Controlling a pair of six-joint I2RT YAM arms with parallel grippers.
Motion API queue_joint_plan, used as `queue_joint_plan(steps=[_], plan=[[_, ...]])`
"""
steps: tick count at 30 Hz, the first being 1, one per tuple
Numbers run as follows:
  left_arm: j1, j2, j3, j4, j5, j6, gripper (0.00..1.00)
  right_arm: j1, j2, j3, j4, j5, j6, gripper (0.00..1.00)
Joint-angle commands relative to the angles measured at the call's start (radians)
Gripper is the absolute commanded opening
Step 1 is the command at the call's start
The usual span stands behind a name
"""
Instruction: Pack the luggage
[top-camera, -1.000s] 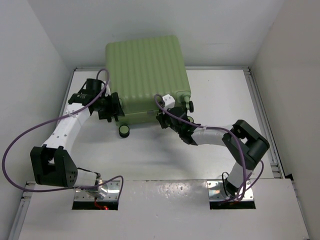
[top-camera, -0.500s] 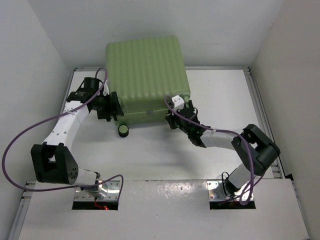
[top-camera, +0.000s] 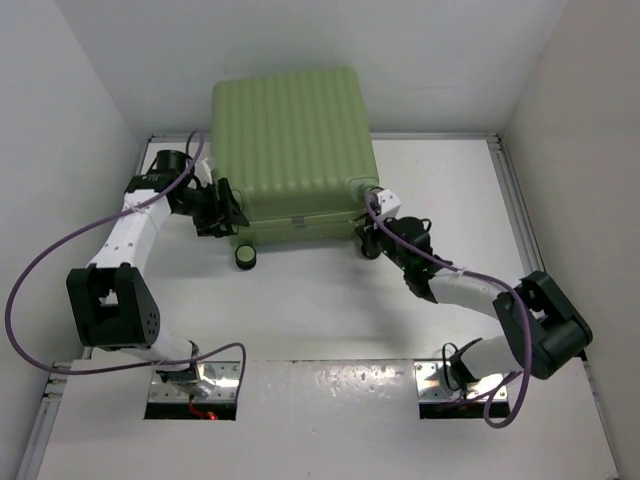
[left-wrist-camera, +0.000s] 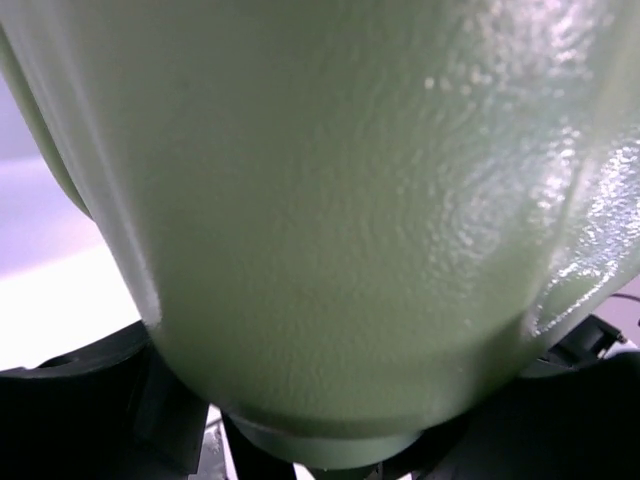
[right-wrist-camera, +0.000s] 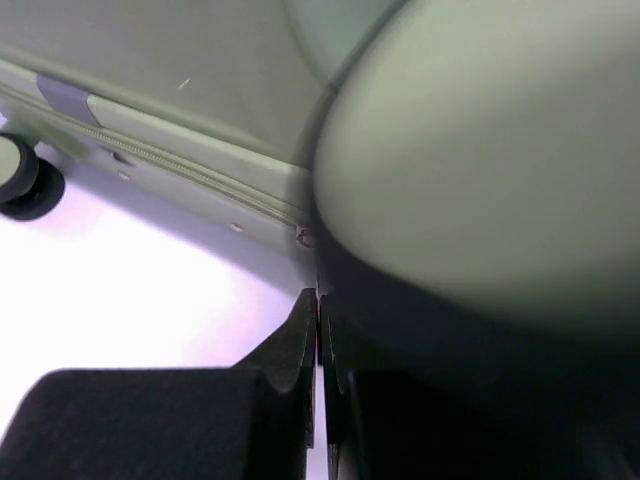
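Green luggage (top-camera: 293, 150) on the table's (top-camera: 330, 310) far side, left jaws spread around its corner, right jaws closed.

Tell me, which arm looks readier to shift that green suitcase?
Probably the left: its pincer stands open around the suitcase's near-left corner, shell filling its wrist view. The right pincer is shut, fingers together, beside the near-right corner.

The luggage (top-camera: 293, 140) looks like hard light-green plastic, ribbed on its broad face; right against the left gripper (top-camera: 222, 208) its shell shows a fine pebbled grain with a soft sheen. Beside the right gripper's (right-wrist-camera: 318, 345) matt black fingers, the shell is smoother. The table (top-camera: 330, 310) is glossy white.
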Motion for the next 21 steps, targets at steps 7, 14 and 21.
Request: queue_joint_plan(steps=[7,14,21], plan=[[0.146,0.067,-0.012,0.070,-0.361,-0.066,0.00,-0.198,-0.005,-0.003,-0.062,0.153,0.052,0.00],[0.191,0.078,-0.021,0.079,-0.350,-0.025,0.00,-0.288,0.006,0.002,-0.050,0.110,0.027,0.00],[0.192,0.133,0.032,0.070,-0.514,0.032,0.00,-0.356,0.066,0.054,-0.015,0.044,-0.013,0.00]])
